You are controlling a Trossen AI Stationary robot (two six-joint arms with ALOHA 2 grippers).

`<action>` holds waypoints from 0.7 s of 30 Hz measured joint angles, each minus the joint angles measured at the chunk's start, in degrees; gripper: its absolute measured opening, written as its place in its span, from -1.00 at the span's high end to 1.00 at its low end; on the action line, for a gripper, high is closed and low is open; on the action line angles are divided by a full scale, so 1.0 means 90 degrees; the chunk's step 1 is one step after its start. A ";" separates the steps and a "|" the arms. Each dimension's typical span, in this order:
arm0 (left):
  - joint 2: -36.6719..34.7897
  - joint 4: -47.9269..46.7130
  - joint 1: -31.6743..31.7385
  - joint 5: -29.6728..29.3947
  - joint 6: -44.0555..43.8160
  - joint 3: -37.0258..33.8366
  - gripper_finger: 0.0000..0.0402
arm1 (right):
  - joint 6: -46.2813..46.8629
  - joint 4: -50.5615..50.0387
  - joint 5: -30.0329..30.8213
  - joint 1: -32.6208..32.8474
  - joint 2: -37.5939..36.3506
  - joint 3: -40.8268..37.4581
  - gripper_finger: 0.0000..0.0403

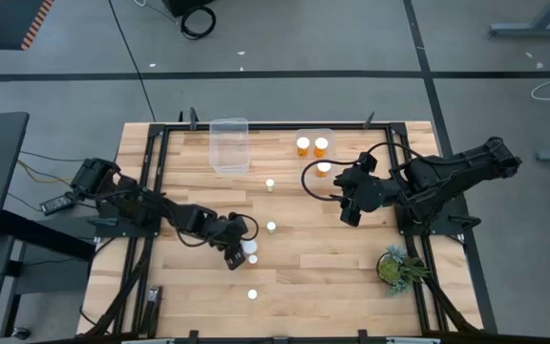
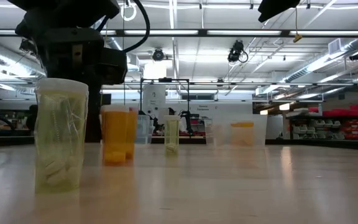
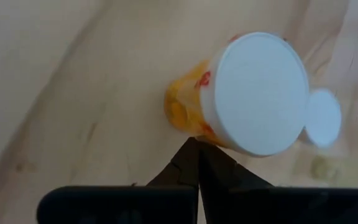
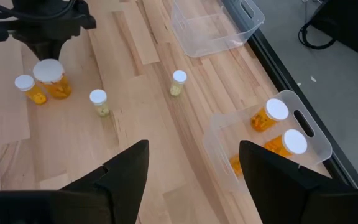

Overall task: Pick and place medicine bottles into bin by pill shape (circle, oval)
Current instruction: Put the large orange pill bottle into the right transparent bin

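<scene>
Medicine bottles stand scattered on the wooden table (image 1: 199, 287). The landmark is the bin with bottles (image 1: 314, 153) at the table's far edge. In it are three amber bottles with white caps: two side by side (image 4: 277, 111) (image 4: 294, 142), and a third partly hidden behind the near wall. Beside that bin, toward the left arm, sits an empty clear bin (image 1: 229, 145).

Out from the filled bin the boards are open, broken only by small bottles: one (image 1: 269, 184) near it, one (image 1: 271, 226) farther out, a wide bottle (image 3: 241, 96) with a narrow one (image 3: 322, 118) touching it, and one (image 1: 252, 294) near the front edge.

The left gripper (image 3: 196, 152) is low beside the wide bottle, fingers pressed together, holding nothing. The right gripper (image 1: 349, 212) hovers just beside the filled bin, fingers spread, empty. A potted plant (image 1: 396, 268) stands near the right edge.
</scene>
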 joint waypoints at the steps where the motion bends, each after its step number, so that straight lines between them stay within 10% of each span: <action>1: 0.0000 0.0045 0.0022 -0.0036 0.0056 0.0000 0.98 | 0.0000 0.0000 0.0000 0.0002 0.0000 0.0000 -0.28; 21: 0.0692 0.1247 0.0194 -0.0388 0.0467 -0.0002 0.92 | 0.0000 0.0019 0.0000 0.0002 -0.0005 0.0000 -0.28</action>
